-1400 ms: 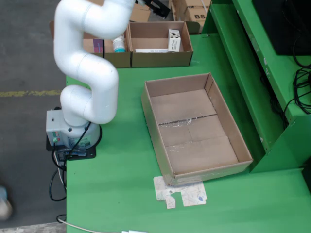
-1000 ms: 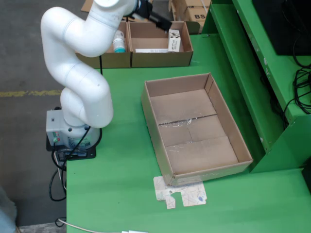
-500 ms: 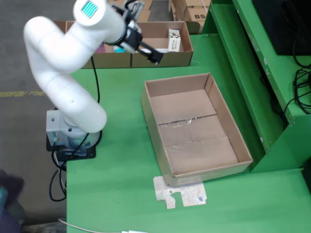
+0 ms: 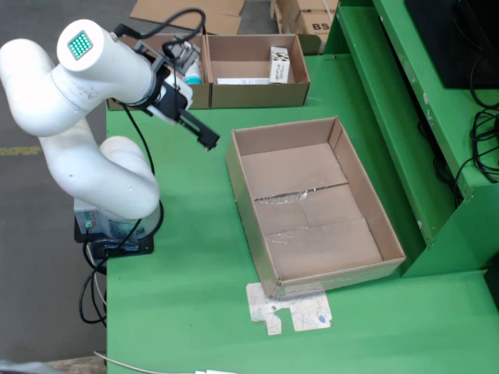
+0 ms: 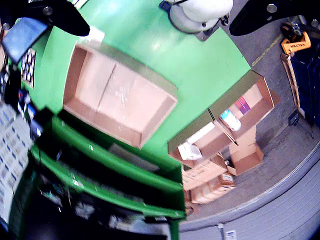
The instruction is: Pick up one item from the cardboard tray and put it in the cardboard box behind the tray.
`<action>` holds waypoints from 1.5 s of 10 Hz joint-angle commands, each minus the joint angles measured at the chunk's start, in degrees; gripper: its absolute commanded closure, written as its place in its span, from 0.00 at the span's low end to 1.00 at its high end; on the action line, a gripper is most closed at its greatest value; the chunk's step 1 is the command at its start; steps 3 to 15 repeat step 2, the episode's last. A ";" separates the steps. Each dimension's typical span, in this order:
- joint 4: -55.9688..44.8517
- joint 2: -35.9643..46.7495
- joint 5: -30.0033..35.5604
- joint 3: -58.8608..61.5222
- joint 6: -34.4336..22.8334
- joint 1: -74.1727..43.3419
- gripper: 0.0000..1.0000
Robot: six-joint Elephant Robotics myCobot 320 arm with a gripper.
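In the fixed view, the arm (image 4: 93, 70) hid most of the left tray compartment (image 4: 183, 86), and the bottle (image 4: 192, 72) there showed only partly. The gripper (image 4: 207, 140) was too small to judge its jaws. The wrist view was blurred, its fingers (image 5: 65, 15) cut off at the top edge.

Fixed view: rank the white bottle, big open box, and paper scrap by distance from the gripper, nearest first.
From the gripper:
1. Big open box, just right of it.
2. White bottle, above, in the back box.
3. Paper scrap, lowest in the picture, on the table by the box's near corner.
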 commanded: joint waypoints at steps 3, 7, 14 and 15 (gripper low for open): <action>-36.92 -0.59 0.32 0.61 -0.44 -25.52 0.00; -36.92 -0.59 0.32 0.61 -0.44 -25.52 0.00; -36.92 -0.59 0.32 0.61 -0.44 -25.52 0.00; -36.92 -0.59 0.32 0.61 -0.44 -25.52 0.00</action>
